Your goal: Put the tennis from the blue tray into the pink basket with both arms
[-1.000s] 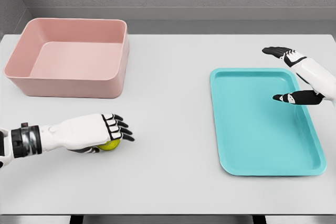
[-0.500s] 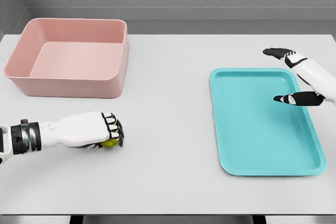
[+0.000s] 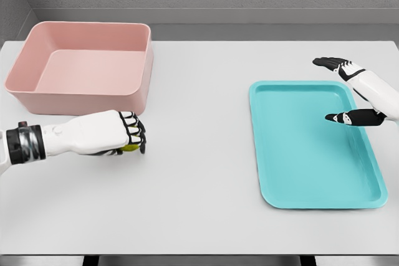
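Note:
My left hand has its fingers curled over a yellow-green tennis ball, of which only a sliver shows under the fingers. It is held just off the table, in front of the pink basket, near the basket's front right corner. The basket has nothing in it. Over the right side of the blue tray, my right hand hovers open with spread fingers and holds nothing. Nothing lies in the tray.
The white table stretches between basket and tray. A grey wall runs behind the table. The table's front edge lies near the bottom of the view.
My left hand shut its fingers on the tennis ball, then lifted it and moved it up toward the basket. The right hand has hardly moved.

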Controlling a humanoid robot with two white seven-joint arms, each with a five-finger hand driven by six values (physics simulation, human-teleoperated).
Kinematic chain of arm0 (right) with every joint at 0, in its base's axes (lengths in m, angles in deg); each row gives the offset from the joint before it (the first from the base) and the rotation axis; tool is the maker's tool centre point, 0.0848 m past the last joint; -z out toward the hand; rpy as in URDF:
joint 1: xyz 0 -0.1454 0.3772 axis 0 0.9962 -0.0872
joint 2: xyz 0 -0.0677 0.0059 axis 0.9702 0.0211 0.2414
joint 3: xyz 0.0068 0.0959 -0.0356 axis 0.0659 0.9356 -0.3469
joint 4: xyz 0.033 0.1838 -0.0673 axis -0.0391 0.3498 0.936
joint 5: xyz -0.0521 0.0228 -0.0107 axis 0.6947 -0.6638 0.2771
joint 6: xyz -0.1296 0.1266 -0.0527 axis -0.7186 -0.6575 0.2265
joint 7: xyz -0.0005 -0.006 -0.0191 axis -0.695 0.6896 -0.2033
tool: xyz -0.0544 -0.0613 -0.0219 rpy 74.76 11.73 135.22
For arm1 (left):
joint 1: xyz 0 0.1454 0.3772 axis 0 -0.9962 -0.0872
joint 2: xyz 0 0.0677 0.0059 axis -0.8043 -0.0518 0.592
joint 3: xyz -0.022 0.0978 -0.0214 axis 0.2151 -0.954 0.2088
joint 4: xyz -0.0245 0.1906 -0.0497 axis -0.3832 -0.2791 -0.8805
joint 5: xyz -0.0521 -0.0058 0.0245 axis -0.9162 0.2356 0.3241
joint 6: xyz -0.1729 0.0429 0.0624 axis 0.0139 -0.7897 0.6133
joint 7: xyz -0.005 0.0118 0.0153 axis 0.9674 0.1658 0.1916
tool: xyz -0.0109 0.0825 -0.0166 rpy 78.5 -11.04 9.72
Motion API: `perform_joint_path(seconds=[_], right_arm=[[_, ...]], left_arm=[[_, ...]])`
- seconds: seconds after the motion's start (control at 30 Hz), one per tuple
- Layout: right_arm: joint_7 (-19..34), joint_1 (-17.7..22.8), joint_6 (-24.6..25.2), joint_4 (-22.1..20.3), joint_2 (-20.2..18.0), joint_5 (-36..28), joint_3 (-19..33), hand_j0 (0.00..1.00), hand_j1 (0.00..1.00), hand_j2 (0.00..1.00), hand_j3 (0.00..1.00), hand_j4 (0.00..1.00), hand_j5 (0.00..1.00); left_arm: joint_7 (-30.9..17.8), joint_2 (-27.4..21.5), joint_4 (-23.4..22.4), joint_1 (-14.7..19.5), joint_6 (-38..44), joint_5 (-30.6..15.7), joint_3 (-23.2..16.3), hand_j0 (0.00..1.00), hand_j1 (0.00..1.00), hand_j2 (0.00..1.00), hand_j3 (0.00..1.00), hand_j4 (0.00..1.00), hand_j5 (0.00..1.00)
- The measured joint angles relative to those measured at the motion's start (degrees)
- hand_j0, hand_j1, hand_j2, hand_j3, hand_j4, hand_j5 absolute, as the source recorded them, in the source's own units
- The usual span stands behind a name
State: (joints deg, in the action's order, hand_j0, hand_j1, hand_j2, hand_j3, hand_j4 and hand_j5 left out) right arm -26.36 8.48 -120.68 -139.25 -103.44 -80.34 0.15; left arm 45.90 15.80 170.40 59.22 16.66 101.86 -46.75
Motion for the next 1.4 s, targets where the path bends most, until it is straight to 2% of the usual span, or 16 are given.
perform_joint_path(seconds=[0.3,0.73,0.87,0.93,1.0,1.07,1.1,1.13,1.17,1.27,1.4], right_arm=[[0.0,0.09,0.0,-0.02,-0.01,0.0,0.02,1.0,1.0,1.0,1.0,1.0,1.0],[0.0,0.62,0.0,-0.04,-0.04,0.0,0.84,1.0,1.0,1.0,1.0,1.0,1.0],[0.0,0.62,0.0,-0.04,-0.06,0.01,0.89,1.0,1.0,1.0,1.0,1.0,1.0],[0.0,0.62,0.0,-0.07,-0.07,0.0,1.01,1.0,1.0,1.0,1.0,1.0,1.0],[0.0,0.7,0.0,-0.09,-0.06,0.0,1.08,1.0,1.0,1.0,1.0,1.0,1.0],[0.0,0.7,0.0,-0.08,-0.07,0.0,1.11,1.0,1.0,1.0,1.0,1.0,1.0],[0.0,0.88,0.0,-0.08,-0.07,0.0,1.12,1.0,1.0,1.0,1.0,1.0,1.0],[0.0,0.88,0.0,-0.09,-0.08,0.0,1.14,1.0,1.0,1.0,1.0,1.0,1.0],[0.0,0.97,0.0,-0.1,-0.08,0.01,1.15,1.0,1.0,1.0,1.0,1.0,1.0],[0.0,0.97,0.0,-0.1,-0.08,0.0,1.2,1.0,1.0,1.0,1.0,1.0,1.0],[0.0,0.97,0.0,-0.07,-0.09,0.0,1.22,1.0,1.0,1.0,1.0,1.0,1.0]], left_arm=[[0.02,-0.61,-0.32,3.17,0.0,-1.41,0.25,0.55,0.55,0.55,0.55,0.55,0.55],[0.02,-0.62,-4.48,8.7,0.0,-3.41,0.18,0.55,0.55,0.55,0.55,0.55,0.55],[0.0,-0.32,-7.62,13.1,-0.01,-4.2,0.08,0.55,0.55,0.55,0.55,0.55,0.55],[0.01,-0.16,-9.96,16.35,0.0,-4.42,0.08,0.55,0.55,0.55,0.55,0.55,0.55],[-0.02,0.1,-13.89,19.33,-0.01,-4.65,0.03,0.55,0.55,0.55,0.55,0.55,0.55],[-0.05,0.59,-18.35,20.22,-0.02,-4.71,0.01,0.55,0.55,0.55,0.55,0.55,0.55],[-0.09,0.96,-20.49,20.92,-0.03,-4.73,0.01,0.59,0.59,0.59,0.59,0.59,0.59],[-0.07,1.36,-22.8,21.27,-0.03,-4.75,0.04,0.87,0.87,0.87,0.87,0.87,0.87],[0.08,1.78,-24.67,20.92,-0.03,-4.86,0.1,1.0,1.0,1.0,1.0,1.0,1.0],[0.38,2.55,-27.66,21.09,-0.02,-5.69,0.06,1.0,1.0,1.0,1.0,1.0,1.0],[0.5,2.79,-29.08,21.01,-0.02,-6.45,1.04,1.0,1.0,1.0,1.0,1.0,1.0]])
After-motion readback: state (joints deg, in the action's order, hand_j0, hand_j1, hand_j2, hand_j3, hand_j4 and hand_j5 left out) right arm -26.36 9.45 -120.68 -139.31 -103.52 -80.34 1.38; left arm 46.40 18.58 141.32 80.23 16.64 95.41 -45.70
